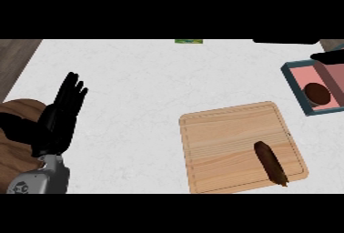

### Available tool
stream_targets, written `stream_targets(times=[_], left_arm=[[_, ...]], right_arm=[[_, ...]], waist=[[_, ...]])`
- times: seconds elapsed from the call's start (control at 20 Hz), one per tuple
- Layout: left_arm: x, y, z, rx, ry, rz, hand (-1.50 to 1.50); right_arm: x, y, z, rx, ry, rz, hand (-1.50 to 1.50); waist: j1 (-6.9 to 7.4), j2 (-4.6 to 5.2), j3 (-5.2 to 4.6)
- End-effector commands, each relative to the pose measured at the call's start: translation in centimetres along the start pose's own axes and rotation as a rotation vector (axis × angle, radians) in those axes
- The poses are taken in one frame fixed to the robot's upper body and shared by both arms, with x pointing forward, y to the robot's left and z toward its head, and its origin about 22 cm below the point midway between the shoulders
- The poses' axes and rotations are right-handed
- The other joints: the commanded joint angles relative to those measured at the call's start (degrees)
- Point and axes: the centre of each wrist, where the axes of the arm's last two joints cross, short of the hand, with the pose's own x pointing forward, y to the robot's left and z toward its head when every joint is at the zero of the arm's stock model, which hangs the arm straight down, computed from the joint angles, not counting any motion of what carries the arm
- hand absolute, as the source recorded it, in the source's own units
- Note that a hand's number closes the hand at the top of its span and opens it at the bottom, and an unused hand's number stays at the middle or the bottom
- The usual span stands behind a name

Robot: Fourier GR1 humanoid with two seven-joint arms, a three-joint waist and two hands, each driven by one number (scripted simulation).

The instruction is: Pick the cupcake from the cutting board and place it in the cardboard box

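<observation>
Only 1 view to go through, the head view. At its left, the left hand [59, 119]: fingers straight and close together, pointing up the counter [134, 91], holding nothing, resting.

Well to the right of those fingertips, and lower, the cutting board [222, 150]. On the board's lower right part, 1 long dark brown item [270, 163], lying flat and looking more like a sausage or an éclair than a cupcake. No round cake to be seen on the board.

Farther right again and higher, well apart from the left fingers, the cardboard box [293, 85], cut off by the view's right edge, with grey-blue walls and a pink floor. Inside it, 1 round dark brown thing, probably the cupcake [317, 93], sitting on the box floor. Just above the box, at the right edge, a black shape, likely the right hand [329, 57]; impossible to tell whether open or closed.

Handling, as a judgement: probably light, soft on top, crumbly and easily dented. Best taken low at the sides, thumb opposite fingers, never pressed from above. Placing seemingly done, with only the withdrawal of the hand to follow.
</observation>
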Motion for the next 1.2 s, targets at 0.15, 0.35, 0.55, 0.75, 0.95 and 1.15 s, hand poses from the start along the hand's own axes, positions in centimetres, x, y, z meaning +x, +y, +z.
stream_targets(times=[0.15,0.35,0.55,0.75,0.95,1.15], left_arm=[[0.1,0.5,0.4,0.010,-0.001,-0.002,0.00],[0.1,0.4,0.2,0.023,0.006,0.005,0.00],[0.5,0.6,1.0,0.022,0.000,0.005,0.00],[0.1,0.7,-0.8,0.001,0.005,0.006,0.00],[0.9,-0.6,-0.1,0.012,0.011,0.009,0.00],[-0.9,1.4,0.7,0.004,0.010,0.008,0.00]], right_arm=[[-1.3,-3.5,-1.4,-0.099,0.095,-0.482,-1.50],[-3.9,-3.2,-0.3,-0.121,0.115,-0.608,-1.50],[-7.8,-5.5,0.6,-0.171,0.121,-0.673,-1.50],[-8.8,-5.7,1.0,-0.235,0.140,-0.675,-1.50],[-12.6,-7.0,2.9,-0.224,0.122,-0.686,-1.50],[-14.5,-6.9,4.4,-0.249,0.109,-0.675,-1.50]], waist=[[-1.08,-0.38,0.02],[-1.26,-0.37,-0.09],[-1.11,-0.43,-0.10],[-1.18,-0.32,-0.14],[-0.82,-0.19,-0.06],[-0.77,-0.23,-0.09]])
